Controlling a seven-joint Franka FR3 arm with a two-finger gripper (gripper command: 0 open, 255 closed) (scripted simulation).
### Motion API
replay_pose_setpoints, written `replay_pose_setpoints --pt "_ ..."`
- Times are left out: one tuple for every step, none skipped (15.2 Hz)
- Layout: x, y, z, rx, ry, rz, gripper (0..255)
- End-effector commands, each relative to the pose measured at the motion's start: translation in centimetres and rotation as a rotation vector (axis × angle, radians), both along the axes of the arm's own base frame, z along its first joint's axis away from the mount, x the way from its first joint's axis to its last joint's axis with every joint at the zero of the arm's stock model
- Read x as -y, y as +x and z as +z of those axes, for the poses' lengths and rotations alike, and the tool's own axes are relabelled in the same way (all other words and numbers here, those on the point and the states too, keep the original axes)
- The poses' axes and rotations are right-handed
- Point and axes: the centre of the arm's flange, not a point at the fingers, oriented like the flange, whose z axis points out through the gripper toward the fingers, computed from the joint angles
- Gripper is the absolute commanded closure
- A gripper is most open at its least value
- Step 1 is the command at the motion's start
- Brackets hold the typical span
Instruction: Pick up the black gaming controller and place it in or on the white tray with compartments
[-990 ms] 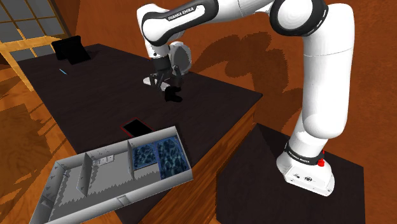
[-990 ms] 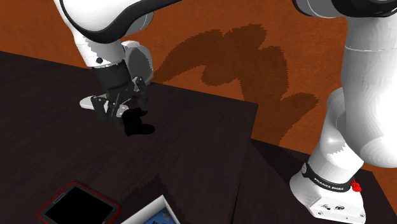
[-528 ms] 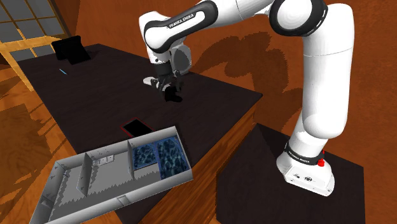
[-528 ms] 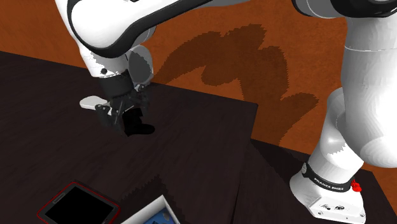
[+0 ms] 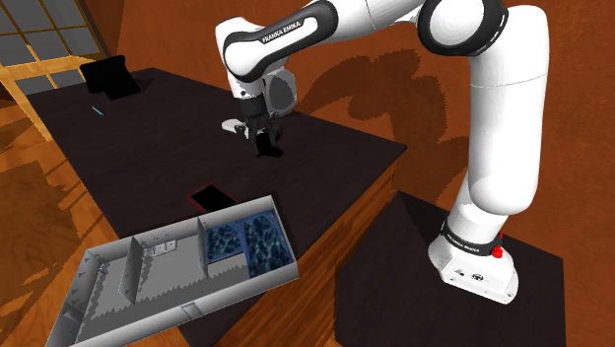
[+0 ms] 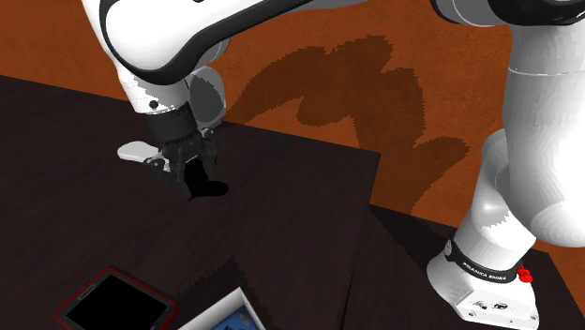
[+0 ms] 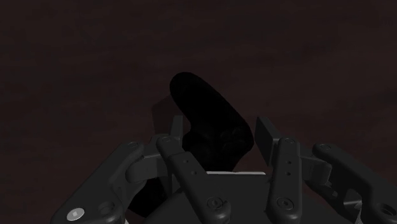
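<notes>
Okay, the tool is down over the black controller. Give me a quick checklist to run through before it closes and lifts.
1. Tool astride the controller: ok, the controller sits between the fingers.
2. Grip made: not ok, the fingers stand apart and one shows a clear gap.
3. Depth low enough: cannot tell. In the second exterior view the tips seem to reach near the table.
4. Route to the tray: ok if lifted, since a red-edged slab lies between.
5. Room in the tray: ok, the larger grey compartments look free.
</notes>
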Motion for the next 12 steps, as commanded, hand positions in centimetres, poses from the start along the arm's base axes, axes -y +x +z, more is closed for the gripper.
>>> replay_pose_setpoints --pt "0.0 0.0 -0.1 -0.002 0.000 0.001 255" --pt "0.0 0.0 -0.1 -0.002 0.000 0.001 255" --pt "0.0 0.0 -0.1 -0.002 0.000 0.001 255" --pt "0.0 0.0 -0.1 -0.002 0.000 0.001 255" --pt "0.0 0.0 -0.1 -0.002 0.000 0.001 255" --pt "0.0 0.0 -0.1 -0.002 0.000 0.001 255" --pt "0.0 0.0 -0.1 -0.002 0.000 0.001 255" --pt "0.0 0.0 0.4 -0.002 0.000 0.001 255" --pt "0.0 0.0 1.0 -0.002 0.000 0.001 255" --pt "0.0 0.0 1.5 -0.002 0.000 0.001 255" --pt "0.0 0.0 2.0 -0.002 0.000 0.001 255" --pt "0.0 0.0 2.5 -0.002 0.000 0.001 255"
